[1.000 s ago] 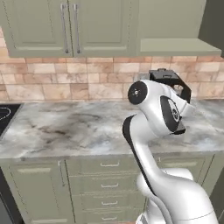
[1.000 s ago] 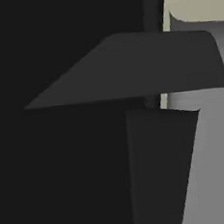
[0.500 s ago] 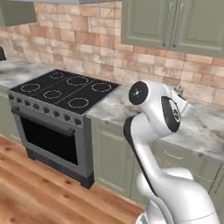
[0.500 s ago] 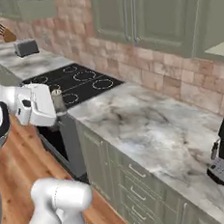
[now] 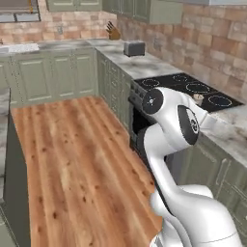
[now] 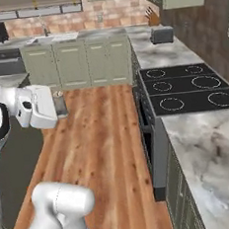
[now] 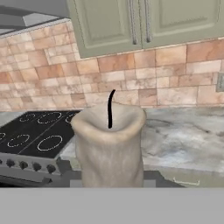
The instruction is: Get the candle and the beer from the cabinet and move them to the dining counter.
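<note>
Gripper [image 7: 112, 177] closed around the candle [image 7: 109, 146], held upright. Stove [image 7: 33, 142] below left; cabinet [image 7: 144, 22] doors above, shut.

Black cooktop [image 6: 183, 87], toaster [image 6: 162, 34], wood floor [image 5: 72, 159]

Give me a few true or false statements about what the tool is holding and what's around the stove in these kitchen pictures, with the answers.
1. The pale beige stubby candle with a black wick sits between the tips of the tool. True.
2. A dark red-brown glass bottle is held in the tool. False: it holds the candle.
3. The black cooktop has a silver toaster farther along the same marbled worktop. True.
4. The sage-green wall cabinet doors in the hand view stand wide open. False: they are closed.
5. The floor between the counters is grey tile. False: it is wooden planks.
</note>
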